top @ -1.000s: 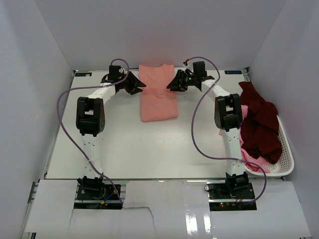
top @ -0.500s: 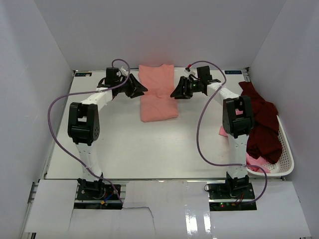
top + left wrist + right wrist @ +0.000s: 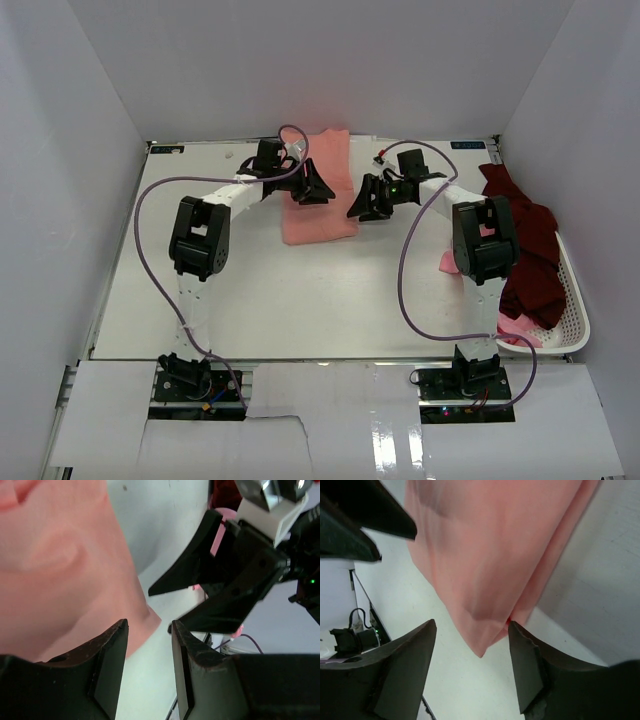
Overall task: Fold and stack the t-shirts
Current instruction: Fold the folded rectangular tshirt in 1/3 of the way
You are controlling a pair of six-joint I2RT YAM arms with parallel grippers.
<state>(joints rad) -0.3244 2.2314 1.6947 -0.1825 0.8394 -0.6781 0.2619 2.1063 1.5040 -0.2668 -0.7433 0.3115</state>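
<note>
A white slotted basket (image 3: 574, 300) sits at the table's (image 3: 300, 290) right edge.

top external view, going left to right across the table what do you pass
left arm's black elbow housing → salmon-pink folded t-shirt → right pincer → dark maroon t-shirts heap → white slotted plastic basket; left pincer left out, it sits over the salmon-pink shirt

White tubular arms (image 3: 190, 300) carry boxy black joint housings (image 3: 200, 238). Purple cables (image 3: 136, 215) loop beside them. The left pincer (image 3: 149, 625) and right pincer (image 3: 471, 624) are matte black.
</note>
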